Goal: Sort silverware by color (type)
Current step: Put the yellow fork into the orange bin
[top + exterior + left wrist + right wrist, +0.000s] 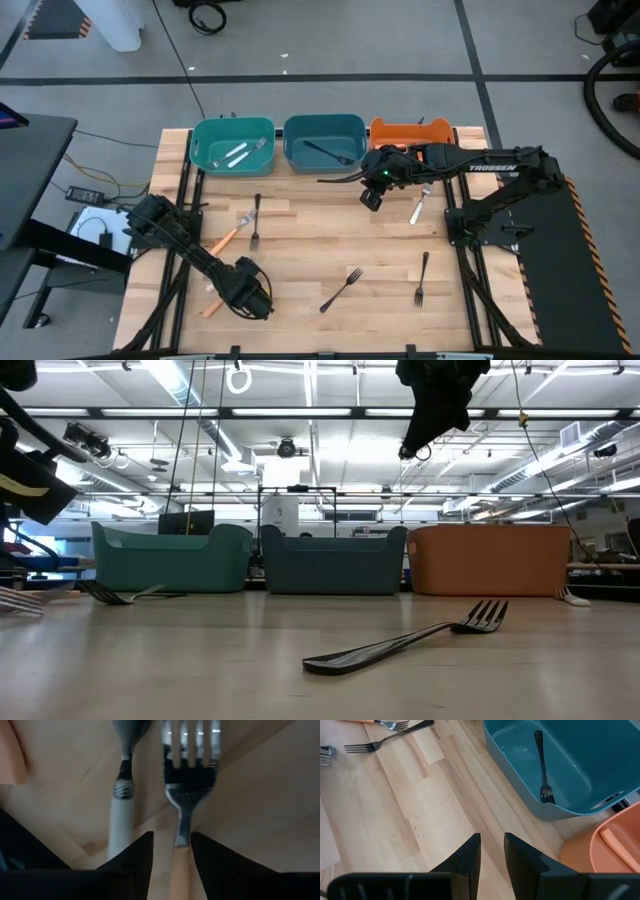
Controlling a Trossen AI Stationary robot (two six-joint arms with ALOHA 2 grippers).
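My left gripper [250, 295] is low at the near-left of the table, part open around an orange-handled fork [192, 750] with a silver head. A white-handled utensil [120, 820] lies right beside that fork. My right gripper [371, 198] [492, 842] hangs above the table in front of the blue bin [290, 130]. Its fingers stand a narrow gap apart with nothing between them. Loose on the wood lie another orange-handled fork [228, 238], black forks [256, 220] [342, 288] [421, 278] and a white-handled utensil [420, 207]. My left gripper has the fork's orange handle [182, 865] between its two parted fingers, just behind the silver neck. The fingers lie along the fork, whose head points away from them. The handle's free end [212, 305] sticks out behind the gripper.
Three bins stand along the far edge. The teal bin [205, 135] holds white utensils [238, 152], the blue bin holds a black fork [542, 765], and the orange bin [400, 130] lies partly under the right arm. One black fork [400, 643] lies near the table's near edge.
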